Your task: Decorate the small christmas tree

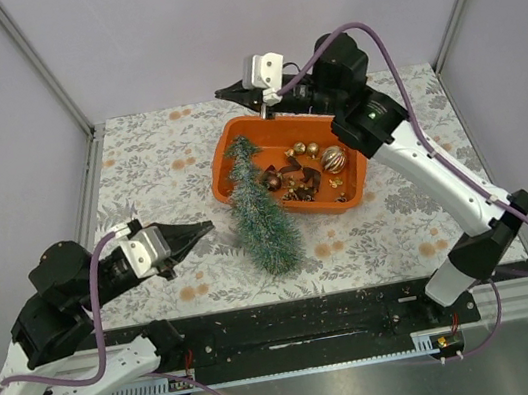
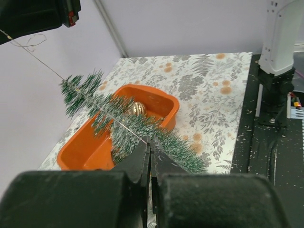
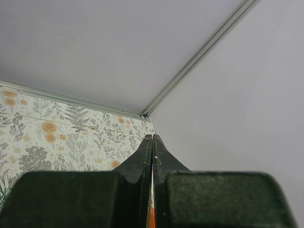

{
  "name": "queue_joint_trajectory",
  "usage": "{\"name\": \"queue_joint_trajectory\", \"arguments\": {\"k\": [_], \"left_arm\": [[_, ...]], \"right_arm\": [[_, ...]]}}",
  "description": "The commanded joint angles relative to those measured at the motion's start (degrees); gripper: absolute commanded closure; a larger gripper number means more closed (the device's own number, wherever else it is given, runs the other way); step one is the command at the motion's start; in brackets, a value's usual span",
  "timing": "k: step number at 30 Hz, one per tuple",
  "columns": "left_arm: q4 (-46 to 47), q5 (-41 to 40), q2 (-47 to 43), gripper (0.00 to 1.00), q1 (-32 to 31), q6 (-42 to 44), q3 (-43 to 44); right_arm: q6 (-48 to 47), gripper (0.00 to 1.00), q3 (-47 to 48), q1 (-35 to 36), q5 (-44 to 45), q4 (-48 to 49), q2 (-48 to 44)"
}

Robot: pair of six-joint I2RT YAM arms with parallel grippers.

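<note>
Though invisible overhead, thin wire (image 2: 38,59) wrist-side.

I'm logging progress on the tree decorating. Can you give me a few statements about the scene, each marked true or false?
1. The small tree lies on its side, its tip over the orange tray. True.
2. Both hands are open. False: the left hand and the right hand are both shut.
3. A striped gold bauble lies in the tray. True.
4. Ornaments already hang on the tree. False: none shows on it; the small ornaments lie loose in the tray.
5. The right hand is at the table's near edge. False: it is past the tray's far rim.
6. A thin wire runs from the left hand's tips across the tree. True.
</note>
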Motion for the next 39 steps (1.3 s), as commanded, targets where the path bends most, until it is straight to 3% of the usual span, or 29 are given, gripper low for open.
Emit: {"name": "queue_joint_trajectory", "arguments": {"k": [1,8,15,20,21,23,26,31,35,37,39], "left_arm": [[-4.8,-0.7,-3.1,1.0,0.5,-1.3,-1.4],[-6.2,-9.1,-5.4,1.0,0.9,1.0,-2.1],[-11.6,-2.6,-5.7,0.98,0.8,1.8,3.0],[-10.1,-7.4,-6.4,0.95,0.9,1.0,2.1],[-8.7,-9.8,-6.6,0.93,0.9,0.7,1.2],[-5.4,-16.4,-6.7,0.8,0.9,-0.7,-1.0],[-2.1,-23.0,-6.8,0.79,0.8,-0.3,-5.7],[6.3,-30.6,-5.7,0.64,0.9,0.1,-11.3],[12.5,-36.8,-2.5,0.62,1.0,0.1,-12.2],[15.3,-38.4,-1.0,0.51,1.0,0.0,-12.4],[16.4,-39.0,1.0,0.47,0.9,0.0,-12.0]], "right_arm": [[-1.6,1.0,4.9,-1.3,5.5,7.8,3.3],[-3.2,1.0,6.7,-1.3,8.0,8.7,8.3],[-2.7,1.0,3.5,-1.3,11.3,14.5,8.9],[-2.9,1.0,3.2,-1.4,12.9,15.1,9.6],[-3.1,1.0,3.1,-1.3,13.5,15.1,9.9],[-3.8,1.0,2.4,-1.5,15.2,15.1,10.3],[-4.7,1.0,1.5,-1.9,17.3,15.0,11.1],[-4.2,1.0,-0.5,-3.9,20.0,15.3,12.7],[-3.6,1.0,-4.1,-5.5,22.7,17.0,12.5],[-3.6,1.0,-7.1,-6.1,24.0,18.1,11.7],[-3.5,1.0,-10.8,-6.2,25.3,19.4,9.8]]}}
